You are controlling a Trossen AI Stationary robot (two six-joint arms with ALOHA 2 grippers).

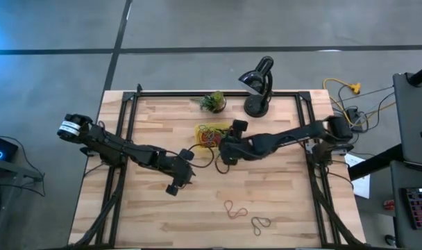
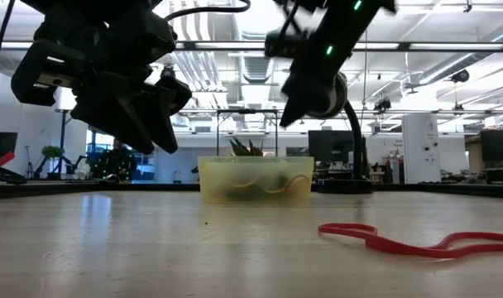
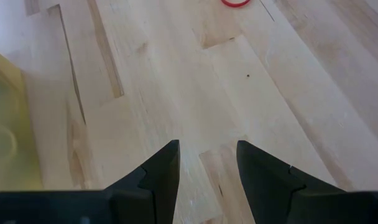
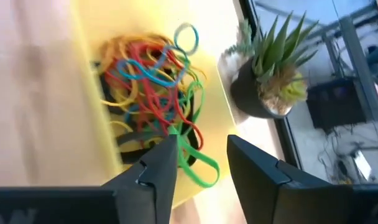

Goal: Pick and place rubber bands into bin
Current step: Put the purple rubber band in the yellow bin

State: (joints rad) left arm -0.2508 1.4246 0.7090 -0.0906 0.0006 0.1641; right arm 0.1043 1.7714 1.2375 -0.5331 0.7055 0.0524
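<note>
The right gripper [image 4: 201, 163] is hanging over the bin [image 1: 201, 129], the small translucent-yellow tray sitting near the far edge of the table just in front of the potted plant [image 1: 213, 102]. Its fingers are standing apart with nothing clamped between them, and a green rubber band [image 4: 198, 167] is draping off the heap right below the tips, touching or nearly touching 1 of them — my guess is that it is being let go here.

The bin is already holding a thick tangle of rubber bands [image 4: 153, 68]: red, yellow, blue and green loops piled on each other, with a light blue one sticking up at the top.

The left gripper [image 3: 207, 167] is waiting over bare wood near the middle of the table, beside the bin, its fingers spread and empty.

As for progress, most of the work looks done. From above I am seeing only 2 bands lying on the tabletop — a red rubber band [image 1: 234, 210] and a dark rubber band [image 1: 261, 223] just beside it, both near the front edge and well apart from the bin. The red one is also showing as a flat squiggle in the table-level view. Those 2 are what is left to fetch, as far as I can tell.
</note>
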